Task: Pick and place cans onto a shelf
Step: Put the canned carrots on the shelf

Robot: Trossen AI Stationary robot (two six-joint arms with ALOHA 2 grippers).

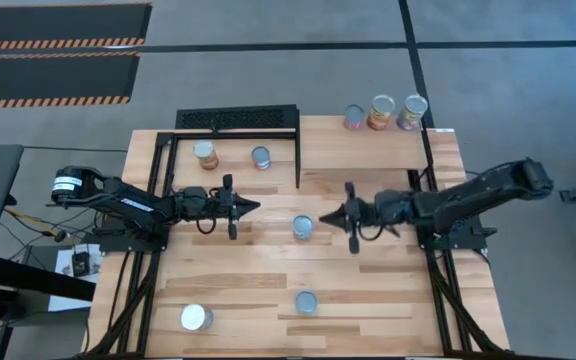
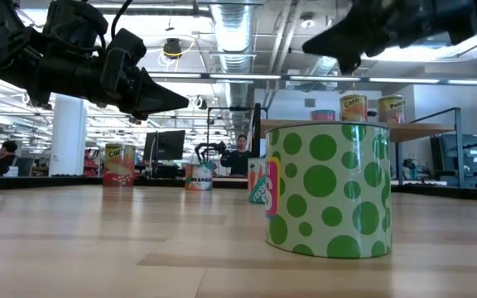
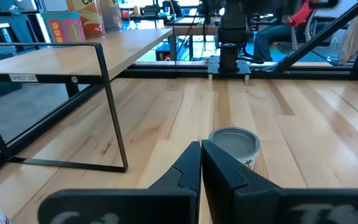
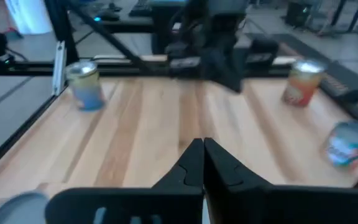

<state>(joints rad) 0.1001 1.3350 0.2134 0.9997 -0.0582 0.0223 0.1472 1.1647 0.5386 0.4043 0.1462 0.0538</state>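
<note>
- The left gripper (image 1: 254,207) hangs above the table's middle, fingers pressed together and holding nothing; its own wrist camera shows the two dark fingers (image 3: 188,168) meeting at the tips.
- The right gripper (image 1: 326,213) faces it from the other side, jaws likewise pinched closed and empty.
- Between the two tips sits the centre can (image 1: 302,227), silvery top up, at about 4 o'clock from the left gripper and 8 o'clock from the right, touching neither.
- On the shelf (image 1: 388,150) top, at the table's 1 o'clock corner, stand three cans in a row: a pinkish can (image 1: 354,118), an orange-labelled can (image 1: 381,112) and a third can (image 1: 412,111).
- Under the dark wire rack (image 1: 236,119), toward 11 o'clock, are an orange can (image 1: 204,154) and, just beside it, a blue can (image 1: 260,157).
- Near the front edge rest a white-topped can (image 1: 196,317) at 7 o'clock and a green-dotted can (image 1: 306,301) at 6 o'clock, well apart.
- From table height the green-dotted can (image 2: 328,189) fills the foreground, both arms overhead.
</note>
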